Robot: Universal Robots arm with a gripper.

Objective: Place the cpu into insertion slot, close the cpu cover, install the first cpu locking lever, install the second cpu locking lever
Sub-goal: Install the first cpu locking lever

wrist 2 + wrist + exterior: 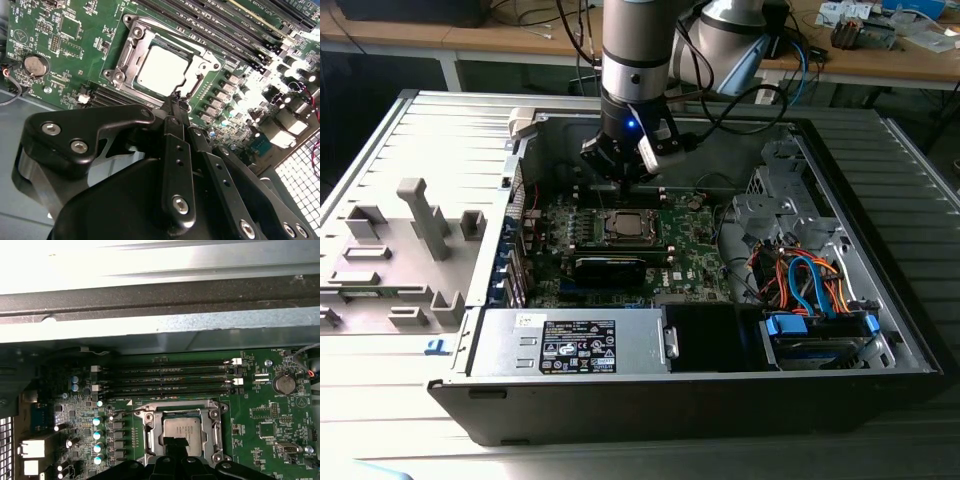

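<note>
The cpu (162,70), a square chip with a silver-grey top, lies flat in the insertion slot (116,76) on the green board. The cpu cover (137,47) is down over it, framing its top. Both also show in the first wrist view: the cpu (182,432) and the cover (182,412). My gripper (176,100) is shut, its black fingers pressed together, with the tips at the socket's near edge. I cannot tell whether they touch a lever. A thin wire lever (125,412) runs along one side. In the exterior view the gripper (623,182) hangs just behind the socket (625,226).
Long black memory slots (165,380) lie between the socket and the case wall (150,300). A coin battery (36,65) and capacitors (97,435) stand nearby. The power supply (570,345) and a cabled drive bay (815,320) fill the case front. A grey fixture (420,220) sits outside.
</note>
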